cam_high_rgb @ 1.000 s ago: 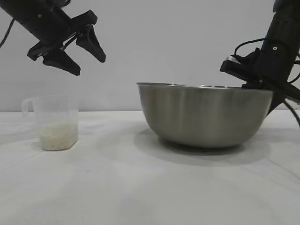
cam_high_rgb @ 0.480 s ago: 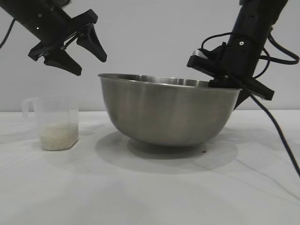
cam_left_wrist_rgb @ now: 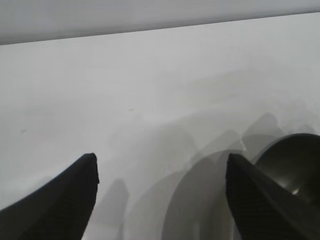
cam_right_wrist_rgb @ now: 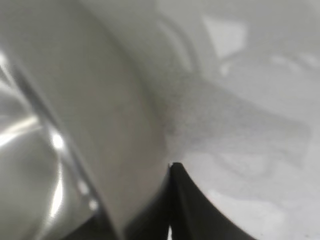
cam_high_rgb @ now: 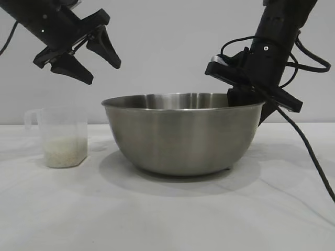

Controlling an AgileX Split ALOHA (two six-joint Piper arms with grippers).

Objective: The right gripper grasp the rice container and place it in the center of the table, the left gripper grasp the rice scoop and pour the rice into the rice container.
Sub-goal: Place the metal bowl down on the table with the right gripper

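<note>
The right pincer [cam_high_rgb: 245, 99] reaches down at the far right rim of the rice container [cam_high_rgb: 183, 136], one finger [cam_right_wrist_rgb: 187, 210] just outside the wall; whether it is clamped on the rim or parted I cannot tell. The steel bowl sits flat near the middle of the tabletop [cam_high_rgb: 157, 214]. The left pincer [cam_high_rgb: 91, 60] hangs in the air with its fingers [cam_left_wrist_rgb: 60, 200] spread wide, holding nothing, above and between the bowl and the rice scoop [cam_high_rgb: 62, 137]. That clear cup stands upright well left of the bowl, rice [cam_high_rgb: 64, 153] filling its bottom
</note>
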